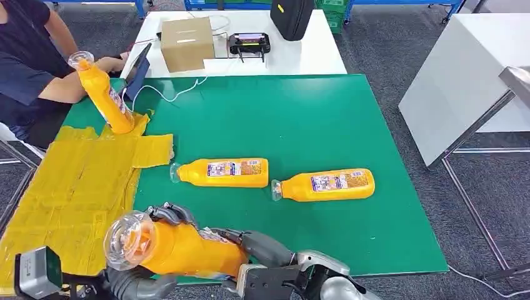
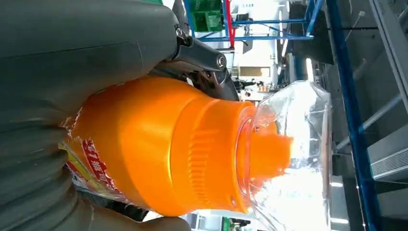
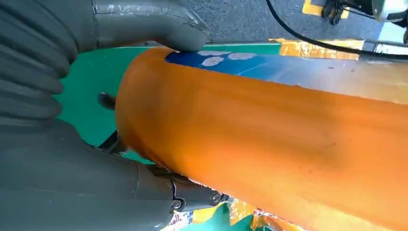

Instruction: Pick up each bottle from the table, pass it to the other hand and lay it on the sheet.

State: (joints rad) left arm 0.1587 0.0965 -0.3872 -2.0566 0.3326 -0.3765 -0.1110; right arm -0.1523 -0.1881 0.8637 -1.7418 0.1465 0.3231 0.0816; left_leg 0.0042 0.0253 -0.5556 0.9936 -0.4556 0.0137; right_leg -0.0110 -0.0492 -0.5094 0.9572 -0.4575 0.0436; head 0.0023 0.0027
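From the head view, we see both hands on one orange bottle (image 1: 178, 247) high over the near edge of the green table (image 1: 325, 119): the left hand (image 1: 164, 217) wraps its neck end, the right hand (image 1: 265, 250) its base. We judge the handover is midway. Two more bottles (image 1: 220, 172) (image 1: 325, 185) lie on the table, waiting; another stands at the far corner of the yellow sheet (image 1: 69, 181).

At the left wrist, fingers clasp the bottle behind its clear cap (image 2: 293, 159).

At the right wrist, the thumb (image 3: 149, 24) presses the bottle's body, with the table and grey floor (image 3: 240, 19) beyond.
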